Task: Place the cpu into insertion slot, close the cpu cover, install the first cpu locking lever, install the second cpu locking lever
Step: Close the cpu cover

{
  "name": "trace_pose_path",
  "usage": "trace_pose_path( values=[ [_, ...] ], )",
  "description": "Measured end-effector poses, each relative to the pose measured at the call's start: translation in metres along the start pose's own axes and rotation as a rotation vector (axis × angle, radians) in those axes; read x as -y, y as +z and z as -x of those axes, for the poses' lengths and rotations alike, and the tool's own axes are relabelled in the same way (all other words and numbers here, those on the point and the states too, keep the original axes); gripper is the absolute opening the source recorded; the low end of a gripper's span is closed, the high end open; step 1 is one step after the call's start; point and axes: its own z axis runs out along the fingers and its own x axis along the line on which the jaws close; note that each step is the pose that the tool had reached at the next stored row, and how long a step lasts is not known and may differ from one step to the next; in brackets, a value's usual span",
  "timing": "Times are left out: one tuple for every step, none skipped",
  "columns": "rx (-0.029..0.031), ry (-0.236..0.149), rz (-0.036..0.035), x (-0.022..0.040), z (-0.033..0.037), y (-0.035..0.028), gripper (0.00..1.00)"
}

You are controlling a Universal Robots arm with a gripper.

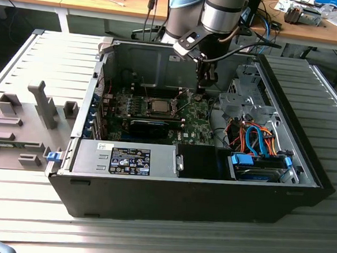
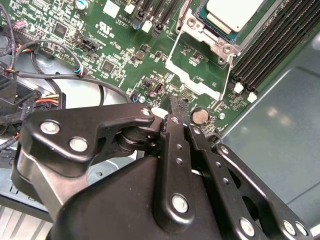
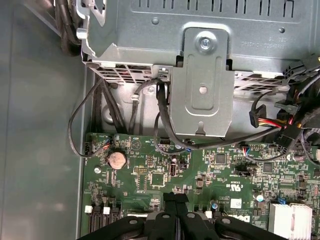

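The cpu (image 2: 234, 12), a pale silver square, lies in the insertion slot (image 2: 202, 31) on the green board. In the exterior view the cpu (image 1: 158, 106) sits mid-board inside the open case. The cpu cover (image 2: 199, 87), a thin metal frame with an open window, stands swung up off the slot on the side toward my gripper. A thin wire lever (image 2: 230, 75) runs along its edge. My gripper (image 2: 174, 103) is shut with nothing between its fingers. It hovers over the board to the exterior view's right of the slot (image 1: 198, 96), near a coin battery (image 3: 117, 159). Its joined fingertips (image 3: 175, 196) show in both wrist views.
A grey drive cage (image 3: 202, 90) with black cables rises beside the gripper. Memory slots (image 2: 265, 55) flank the socket. A long black card (image 1: 148, 125), a grey labelled box (image 1: 126, 158) and blue and orange cables (image 1: 254, 138) crowd the case. A grey fixture (image 1: 24, 122) lies outside on the exterior view's left.
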Motion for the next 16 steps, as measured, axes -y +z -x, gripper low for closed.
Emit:
trace_pose_path(
  values=[
    [0.0, 0.0, 0.0, 0.0, 0.0, 0.0008, 0.11],
    [0.0, 0.0, 0.0, 0.0, 0.0, 0.0015, 0.11],
    [0.0, 0.0, 0.0, 0.0, -0.0001, 0.0024, 0.11],
    [0.0, 0.0, 0.0, 0.0, -0.0001, 0.004, 0.11],
    [0.0, 0.0, 0.0, 0.0, -0.0002, 0.0055, 0.11],
    [0.0, 0.0, 0.0, 0.0, -0.0002, 0.0069, 0.11],
    [-0.0001, 0.0, 0.0, -0.0001, -0.0003, 0.0079, 0.11],
    [0.0001, 0.0, 0.0, -0.0001, -0.0003, 0.0094, 0.11],
    [0.0001, 0.0, 0.0, -0.0001, -0.0003, 0.0111, 0.11],
    [0.0, 0.0, 0.0, -0.0001, -0.0004, 0.0122, 0.11],
    [0.0, 0.0, 0.0, -0.0001, -0.0004, 0.0128, 0.11],
    [0.0, 0.0, 0.0, -0.0001, -0.0004, 0.0134, 0.11],
    [0.0, 0.0, 0.0, -0.0001, -0.0004, 0.014, 0.11],
    [0.0, 0.0, 0.0, -0.0001, -0.0005, 0.0146, 0.11],
    [0.0, 0.0, 0.0, -0.0001, -0.0005, 0.0156, 0.11],
    [0.0, 0.0, 0.0, -0.0001, -0.0005, 0.0164, 0.11]
  ],
)
